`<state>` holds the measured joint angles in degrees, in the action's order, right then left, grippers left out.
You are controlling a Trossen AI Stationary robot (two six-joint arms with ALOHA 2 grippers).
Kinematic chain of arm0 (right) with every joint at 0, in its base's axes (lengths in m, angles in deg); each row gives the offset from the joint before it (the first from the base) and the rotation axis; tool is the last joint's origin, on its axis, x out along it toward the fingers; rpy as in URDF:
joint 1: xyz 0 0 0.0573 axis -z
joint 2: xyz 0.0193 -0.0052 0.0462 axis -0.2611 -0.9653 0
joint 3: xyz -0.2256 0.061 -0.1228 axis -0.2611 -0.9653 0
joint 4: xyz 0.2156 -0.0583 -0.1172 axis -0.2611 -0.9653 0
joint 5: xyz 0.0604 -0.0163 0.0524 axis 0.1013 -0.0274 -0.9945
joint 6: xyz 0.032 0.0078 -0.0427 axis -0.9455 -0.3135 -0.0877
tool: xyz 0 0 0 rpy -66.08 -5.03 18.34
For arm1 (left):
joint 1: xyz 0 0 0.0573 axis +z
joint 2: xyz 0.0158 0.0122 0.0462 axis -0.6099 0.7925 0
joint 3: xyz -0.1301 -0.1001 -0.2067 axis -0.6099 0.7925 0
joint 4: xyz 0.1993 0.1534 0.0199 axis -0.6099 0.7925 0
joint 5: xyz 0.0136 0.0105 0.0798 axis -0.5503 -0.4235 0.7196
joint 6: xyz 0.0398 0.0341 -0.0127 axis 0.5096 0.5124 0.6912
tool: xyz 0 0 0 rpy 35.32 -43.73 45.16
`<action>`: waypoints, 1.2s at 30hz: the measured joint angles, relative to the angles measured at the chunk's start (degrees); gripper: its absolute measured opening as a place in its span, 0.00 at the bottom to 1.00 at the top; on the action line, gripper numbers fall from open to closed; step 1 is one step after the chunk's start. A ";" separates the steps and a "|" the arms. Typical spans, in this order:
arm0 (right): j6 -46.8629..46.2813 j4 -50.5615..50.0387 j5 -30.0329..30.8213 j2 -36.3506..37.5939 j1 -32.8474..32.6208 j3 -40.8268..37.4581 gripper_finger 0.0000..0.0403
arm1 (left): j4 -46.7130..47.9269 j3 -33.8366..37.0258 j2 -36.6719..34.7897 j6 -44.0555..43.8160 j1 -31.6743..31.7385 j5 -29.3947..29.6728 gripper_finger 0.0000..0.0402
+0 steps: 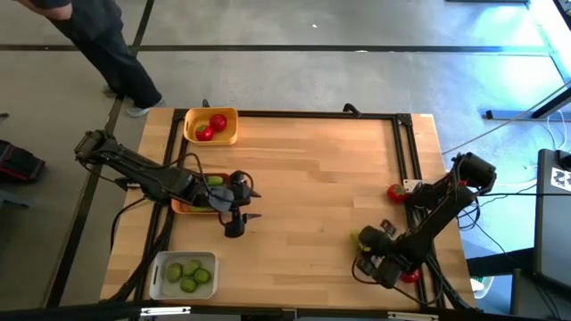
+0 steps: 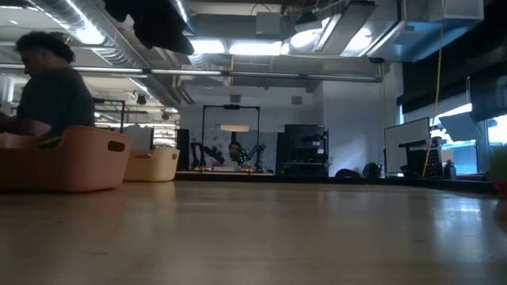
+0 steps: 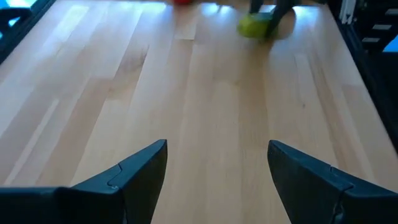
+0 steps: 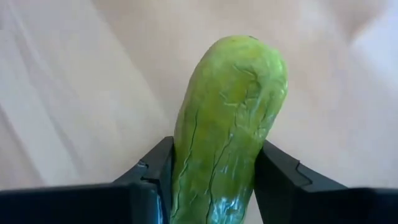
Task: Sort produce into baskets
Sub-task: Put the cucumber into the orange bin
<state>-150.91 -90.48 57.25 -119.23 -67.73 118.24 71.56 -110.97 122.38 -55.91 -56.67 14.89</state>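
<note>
The right gripper (image 4: 211,180) is pinching a green cucumber (image 4: 227,124) between its two dark fingers, down at the near right part of the wooden table (image 1: 312,169). In the high view the cucumber (image 1: 357,237) is only peeking out as a bit of green by that gripper (image 1: 368,242). The left gripper (image 1: 239,203) is hanging just beside the orange basket (image 1: 183,206) with its fingers spread apart and nothing between them. A lot of the sorting is looking done already. The yellow basket (image 1: 212,125) at the far side is holding two red tomatoes (image 1: 211,127). The white basket (image 1: 183,275) at the near left is holding a few pale green limes (image 1: 189,273). The orange basket seems to be holding something green, but the left arm is covering most of it. Some work is left, I think. One tomato (image 1: 396,192) is lying on the table near the right edge, and another red piece (image 1: 410,276) is showing under the right arm. The held cucumber probably needs to go across to the orange basket. The table is pale wood planks with a black frame around it. The floor around it is grey. A person (image 1: 94,40) in dark clothes is standing past the far left corner. The low view is showing a big dim workroom with ceiling lights, pipes and screens behind the table.
</note>
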 joint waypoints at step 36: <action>76.91 30.78 15.74 0.28 25.84 10.23 0.38 | -32.02 0.00 11.56 -3.77 4.36 -1.10 0.68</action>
<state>-74.00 -59.70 72.99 -118.95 -41.89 128.47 39.54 -110.97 133.95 -59.68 -52.32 13.79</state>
